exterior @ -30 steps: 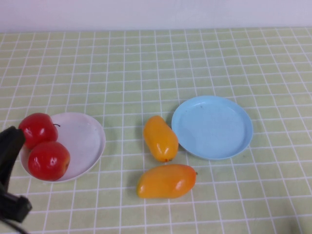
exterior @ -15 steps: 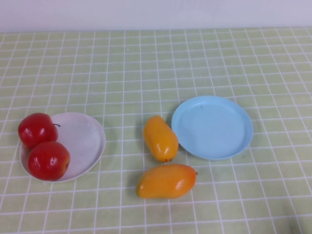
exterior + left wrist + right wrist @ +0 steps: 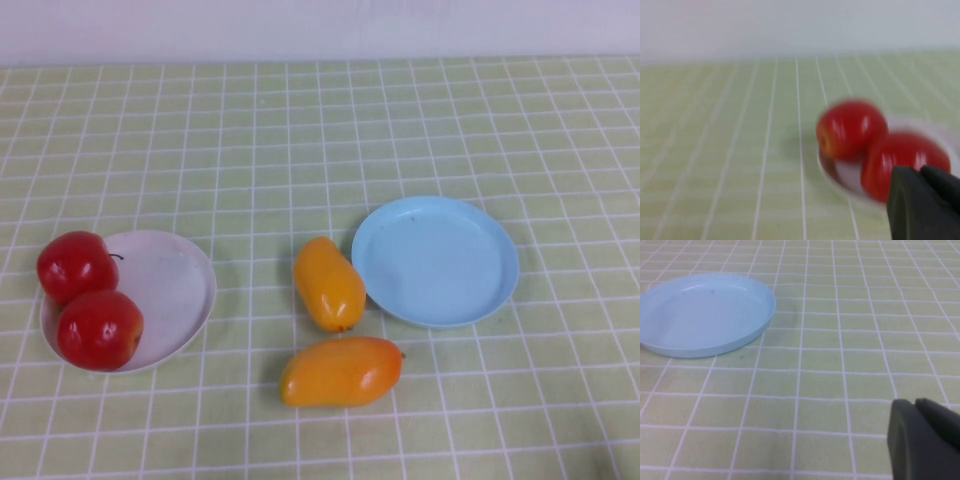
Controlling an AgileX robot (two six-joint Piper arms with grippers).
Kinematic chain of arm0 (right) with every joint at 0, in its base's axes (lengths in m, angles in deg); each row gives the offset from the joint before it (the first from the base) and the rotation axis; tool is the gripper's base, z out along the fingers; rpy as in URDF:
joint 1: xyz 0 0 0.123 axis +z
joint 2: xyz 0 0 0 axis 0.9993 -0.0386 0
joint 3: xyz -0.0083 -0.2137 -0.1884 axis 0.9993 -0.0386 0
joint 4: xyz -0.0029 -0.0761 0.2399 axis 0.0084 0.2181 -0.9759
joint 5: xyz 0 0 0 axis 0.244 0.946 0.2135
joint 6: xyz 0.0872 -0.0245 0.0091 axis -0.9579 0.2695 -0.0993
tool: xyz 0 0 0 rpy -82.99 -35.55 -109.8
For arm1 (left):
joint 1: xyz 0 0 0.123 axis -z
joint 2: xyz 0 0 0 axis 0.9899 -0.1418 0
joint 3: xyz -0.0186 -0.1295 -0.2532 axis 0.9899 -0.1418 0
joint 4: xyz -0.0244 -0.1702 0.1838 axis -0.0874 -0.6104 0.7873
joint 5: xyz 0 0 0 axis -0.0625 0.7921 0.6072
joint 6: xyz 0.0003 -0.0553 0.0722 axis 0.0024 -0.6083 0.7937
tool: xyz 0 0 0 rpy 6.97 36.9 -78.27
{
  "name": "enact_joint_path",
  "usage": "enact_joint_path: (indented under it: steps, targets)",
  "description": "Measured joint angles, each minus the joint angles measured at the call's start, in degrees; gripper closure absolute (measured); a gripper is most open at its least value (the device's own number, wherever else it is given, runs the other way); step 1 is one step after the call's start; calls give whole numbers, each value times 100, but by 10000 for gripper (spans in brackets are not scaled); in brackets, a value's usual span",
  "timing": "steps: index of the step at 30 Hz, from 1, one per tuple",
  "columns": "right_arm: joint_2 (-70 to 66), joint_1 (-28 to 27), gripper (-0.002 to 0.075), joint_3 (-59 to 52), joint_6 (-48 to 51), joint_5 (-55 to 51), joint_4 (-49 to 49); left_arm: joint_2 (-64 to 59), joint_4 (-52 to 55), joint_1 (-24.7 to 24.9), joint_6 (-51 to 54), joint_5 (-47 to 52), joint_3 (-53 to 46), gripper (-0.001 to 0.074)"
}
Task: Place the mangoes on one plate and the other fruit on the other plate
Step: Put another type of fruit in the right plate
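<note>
No writing anywhere. My left claw (image 3: 927,200), lower right by the apples (image 3: 875,145), and right claw (image 3: 925,440), lower right, are both together.

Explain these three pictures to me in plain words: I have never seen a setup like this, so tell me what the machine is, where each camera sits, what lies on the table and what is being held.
This is a robot with two arms, each ending in a grasping tool. The wide picture looks down from a raised camera on the robot's side; neither arm shows in it. On the green checked tablecloth lie a round white plate carrying two round red apples, a bare round light blue plate, and two long orange mangoes on the cloth between the plates. The other two pictures come from cameras on the wrists. The left tool is shut, holds nothing and sits close to the apples. The right tool is shut, holds nothing and sits over bare cloth, apart from the blue plate.
</note>
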Motion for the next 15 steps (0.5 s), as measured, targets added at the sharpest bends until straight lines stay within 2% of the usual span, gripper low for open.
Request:
enact_joint_path:
  steps: [6,15]
  targets:
    - [0,0,742,0,0,0,0,0,3,-5,-88,1114,0,731]
    - [0,0,742,0,0,0,0,9,13,-14,-110,1150,0,731]
